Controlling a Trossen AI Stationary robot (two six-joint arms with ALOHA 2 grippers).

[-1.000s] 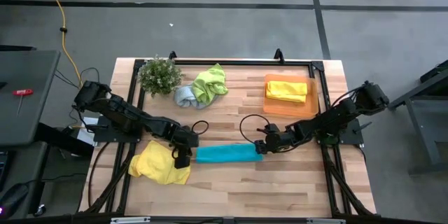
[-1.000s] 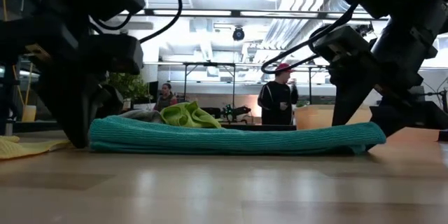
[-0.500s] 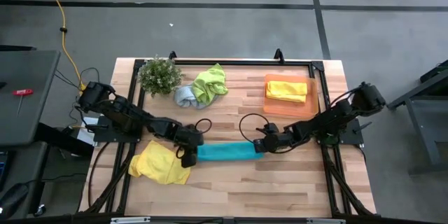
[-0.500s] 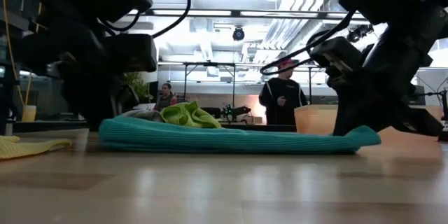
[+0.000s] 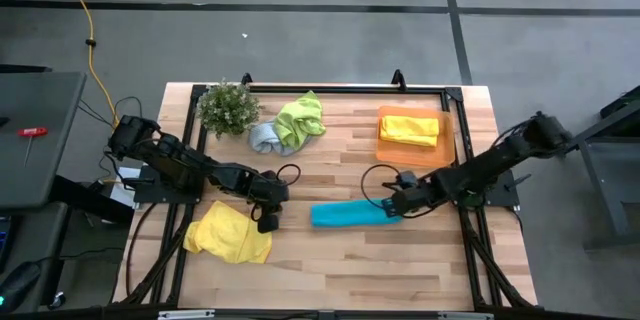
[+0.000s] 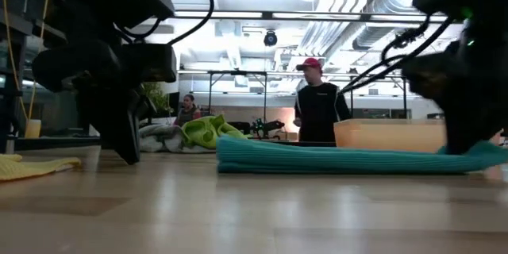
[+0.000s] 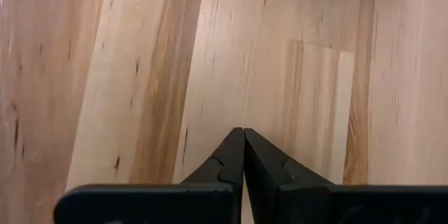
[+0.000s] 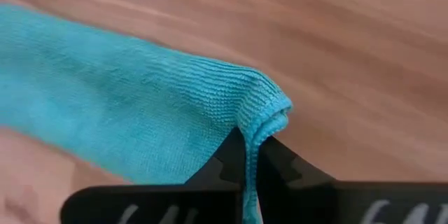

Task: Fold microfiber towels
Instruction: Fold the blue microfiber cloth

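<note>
A teal blue microfiber towel (image 5: 347, 214), folded into a long strip, lies flat on the wood mid-table; in the low view the teal towel (image 6: 357, 159) runs across the table. My right gripper (image 5: 392, 210) is shut on its right end. My left gripper (image 5: 265, 222) is shut and stands to the left of the strip, apart from it; its fingers (image 7: 243, 140) close over bare wood. A crumpled yellow towel (image 5: 228, 234) lies near the left gripper. My right gripper pinches the teal towel's right end at its folded corner (image 8: 264, 115) between its two fingers. It comes from the table's right side, slanting down. That end (image 6: 490, 152) rises slightly, while the rest of the strip lies flat on the table.
At the back lie a lime green towel (image 5: 300, 118) and a pale grey-blue one (image 5: 264, 137), beside a small plant (image 5: 228, 107). An orange tray (image 5: 385, 150) at the back right holds a folded yellow towel (image 5: 410, 128). A person (image 6: 317, 111) stands beyond the table.
My right gripper has shut on the teal towel's right end and gone toward the table's right edge. The whole strip has slid along the table with it, away from my left gripper, which has stayed roughly in place and shut.
</note>
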